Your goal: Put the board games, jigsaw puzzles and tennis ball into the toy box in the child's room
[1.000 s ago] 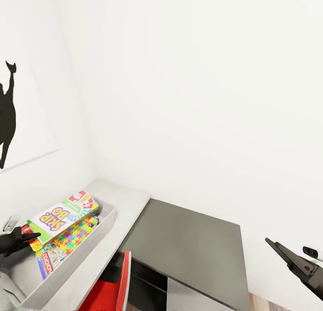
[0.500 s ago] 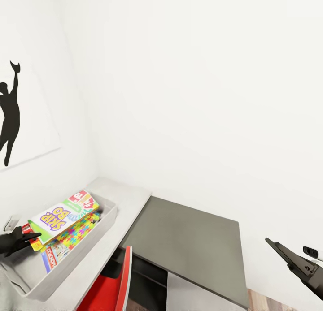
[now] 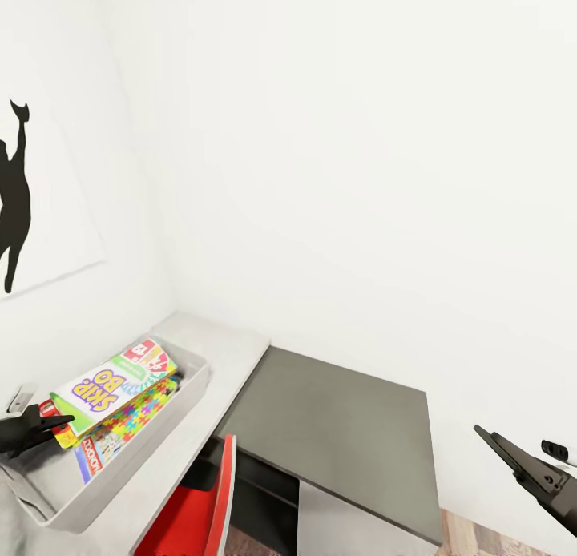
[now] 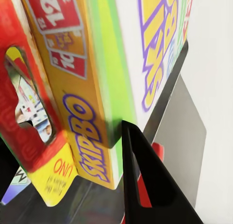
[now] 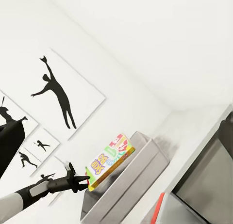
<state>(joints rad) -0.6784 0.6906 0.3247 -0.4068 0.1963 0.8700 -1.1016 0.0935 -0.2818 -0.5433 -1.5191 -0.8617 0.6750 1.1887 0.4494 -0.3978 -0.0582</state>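
The light grey toy box [image 3: 192, 377] stands on the pale table [image 3: 232, 352] in the corner of the child's room. A white and green Skip-Bo board game [image 3: 112, 384] is held tilted over it. Beneath it are a multicoloured jigsaw puzzle [image 3: 138, 416] and the Monopoly box [image 3: 98, 453]. A red-edged yellow game box [image 4: 34, 136] sits under the Skip-Bo box's near end. My left gripper [image 3: 58, 426] is closed on both boxes at that near end, holding them. My right gripper [image 3: 513, 452] hangs open, low at the right, holding nothing. The tennis ball and the bed are out of view.
A lower cabinet with a dark grey top [image 3: 336, 436] adjoins the table on the right. A red chair [image 3: 204, 512] is tucked in front of the table. White walls close in behind and to the left, with a black silhouette picture [image 3: 14, 195]. Wood floor [image 3: 497, 540] shows at bottom right.
The whole head view has shifted slightly, so the camera moved. The Skip-Bo box, the yellow game box and both grippers keep the same places relative to each other, while the toy box has shifted relative to them.
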